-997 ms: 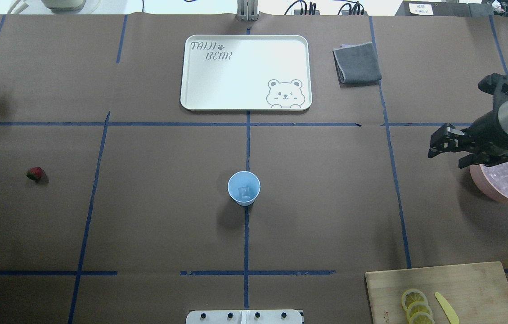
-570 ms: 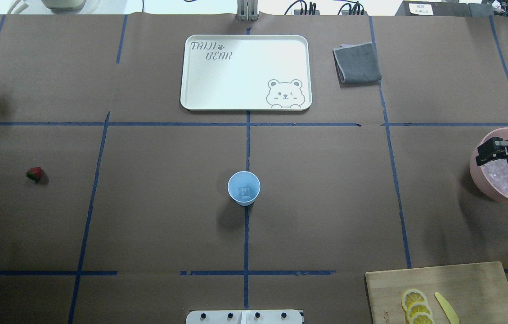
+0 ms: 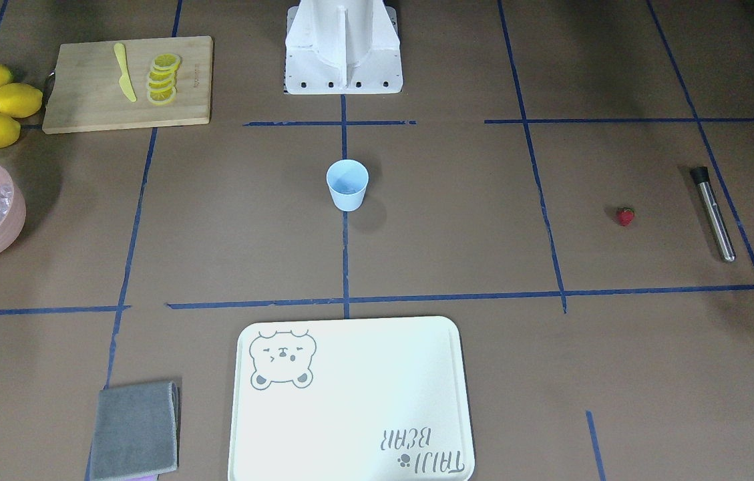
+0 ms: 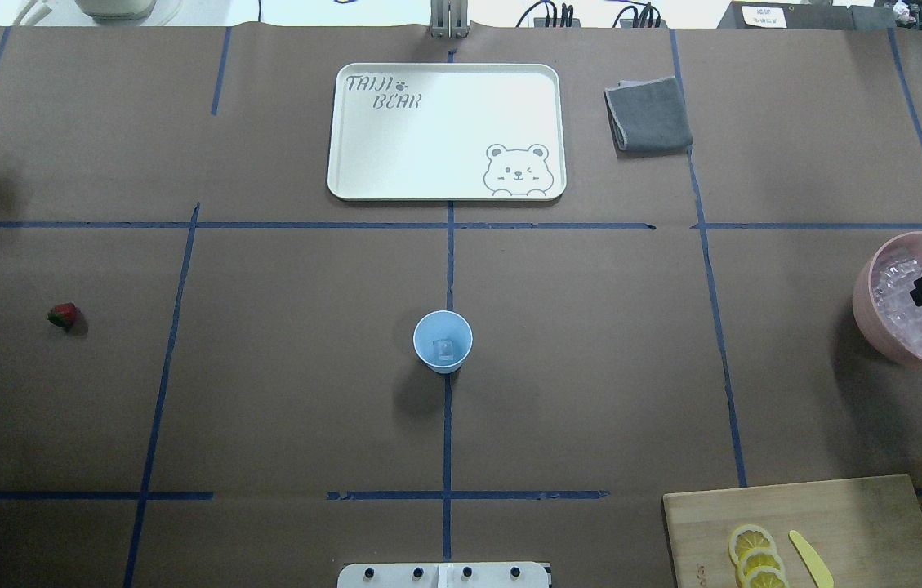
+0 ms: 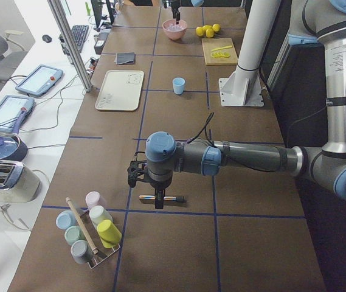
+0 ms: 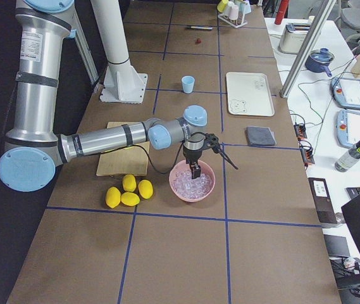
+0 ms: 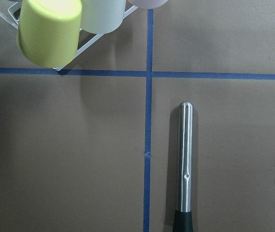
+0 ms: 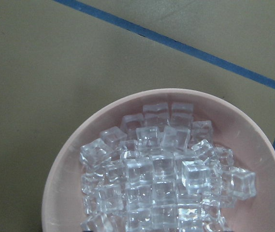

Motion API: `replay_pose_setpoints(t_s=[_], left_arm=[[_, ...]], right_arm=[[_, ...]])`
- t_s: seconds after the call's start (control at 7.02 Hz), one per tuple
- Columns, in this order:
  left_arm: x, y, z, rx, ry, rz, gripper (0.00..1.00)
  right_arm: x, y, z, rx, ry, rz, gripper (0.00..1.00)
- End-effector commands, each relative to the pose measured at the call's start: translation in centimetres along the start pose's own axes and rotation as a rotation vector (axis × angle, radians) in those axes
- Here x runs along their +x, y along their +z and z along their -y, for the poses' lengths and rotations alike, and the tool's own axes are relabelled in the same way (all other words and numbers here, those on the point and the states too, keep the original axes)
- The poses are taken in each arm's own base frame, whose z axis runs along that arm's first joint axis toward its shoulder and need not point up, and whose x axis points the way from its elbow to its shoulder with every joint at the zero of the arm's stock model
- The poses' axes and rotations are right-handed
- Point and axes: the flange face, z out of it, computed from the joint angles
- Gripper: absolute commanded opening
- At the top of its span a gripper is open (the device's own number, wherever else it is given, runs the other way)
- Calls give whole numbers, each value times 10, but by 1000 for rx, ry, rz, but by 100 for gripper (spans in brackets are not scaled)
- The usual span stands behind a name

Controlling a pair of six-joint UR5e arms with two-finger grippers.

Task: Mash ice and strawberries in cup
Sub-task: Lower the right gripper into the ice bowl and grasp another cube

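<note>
Round pink bowl heaped with glassy clear ice cubes
Smooth light-blue plastic cup mid-table holds one cube, small red strawberry well apart. Right gripper over bowl, can't tell if clenched.

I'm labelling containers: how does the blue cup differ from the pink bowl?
The cup is small and light blue; the bowl is wider and pink. The cup holds one ice cube; the bowl holds a heap of ice. The cup stands central, the bowl far to the robot's right. Both are round, upright.
</note>
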Motion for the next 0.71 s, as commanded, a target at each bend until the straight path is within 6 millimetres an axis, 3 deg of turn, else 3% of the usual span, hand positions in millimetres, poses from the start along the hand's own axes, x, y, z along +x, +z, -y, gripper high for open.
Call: replay_pose_setpoints(t_s=[0.0,0.57], left_arm=[[0,0,0,0,1,0,100],[0,0,-1,-1,-1,0,100]], right_arm=[[13,17,-4,-17,-40,-3,98],[35,48,-16,-72,-31,-9,95]])
